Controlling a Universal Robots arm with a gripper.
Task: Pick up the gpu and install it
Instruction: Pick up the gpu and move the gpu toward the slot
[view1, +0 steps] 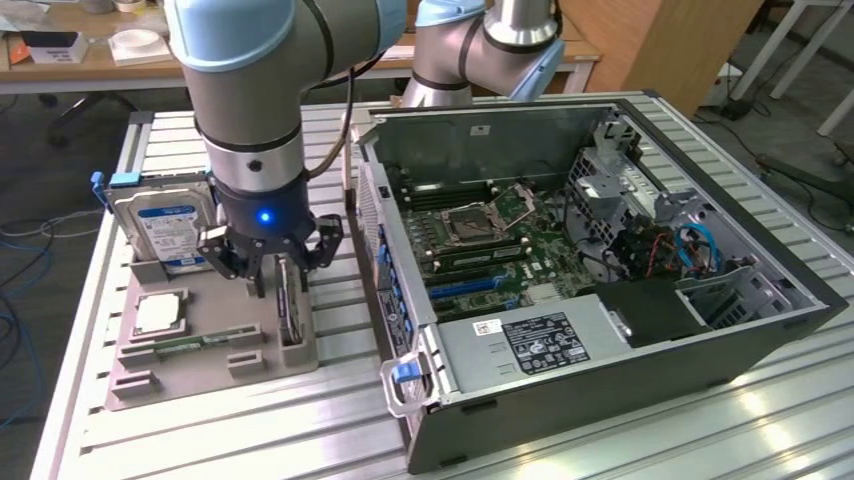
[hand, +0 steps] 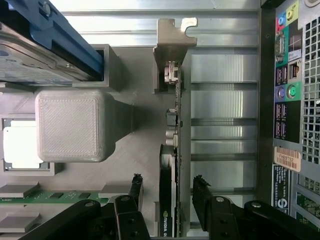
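**Now at pick-up: gripper (view1: 274, 276) astride the gpu (view1: 288, 305)**

The gpu (hand: 169, 210) stands on edge in a slot of the grey holder (view1: 174, 365), beside the open computer case (view1: 534, 125). The fingers (hand: 201, 197) are apart, one on each side of the card, not yet gripping. A clean grasp likely calls for both closing squarely on its faces.

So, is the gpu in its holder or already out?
In: the gpu stands on edge in the grey tray, open pincer astride it.
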